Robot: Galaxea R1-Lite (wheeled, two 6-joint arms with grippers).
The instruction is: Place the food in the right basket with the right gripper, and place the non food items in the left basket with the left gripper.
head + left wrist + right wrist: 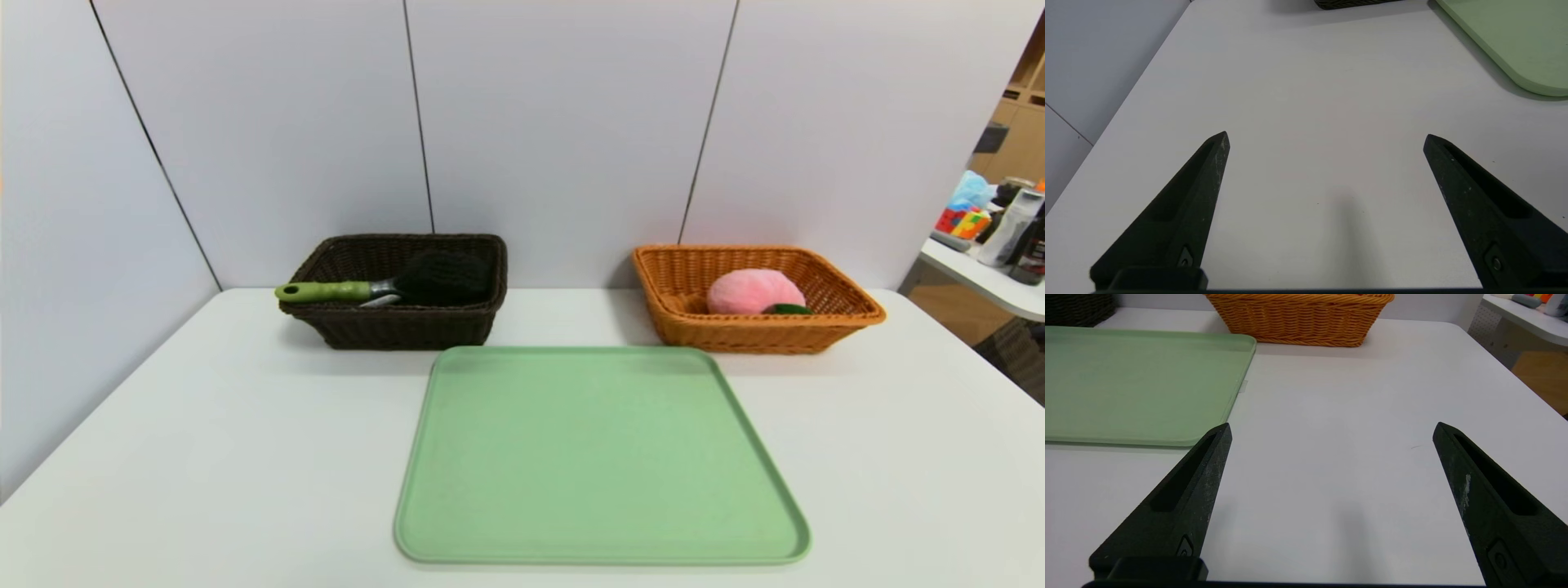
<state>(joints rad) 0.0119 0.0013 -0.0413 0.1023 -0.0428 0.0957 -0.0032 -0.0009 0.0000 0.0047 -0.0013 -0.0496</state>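
The pink plush peach [753, 291], the food, lies inside the orange-tan right basket [849, 314] at the back right. In the dark brown left basket [400, 331] lies the hand brush [441, 278], its green handle [322, 291] poking over the rim. A sliver of white beside the brush may be the marker pen [380, 301]. Neither arm shows in the head view. My left gripper [1326, 136] hovers open over bare table left of the tray, with nothing between its fingers. My right gripper [1332, 428] is open and empty over the table right of the tray, facing the right basket [1298, 322].
A pale green tray [600, 457] lies bare in the middle of the white table [204, 457], in front of both baskets. Grey wall panels close the back and left. A side table with clutter [992, 224] stands off to the far right.
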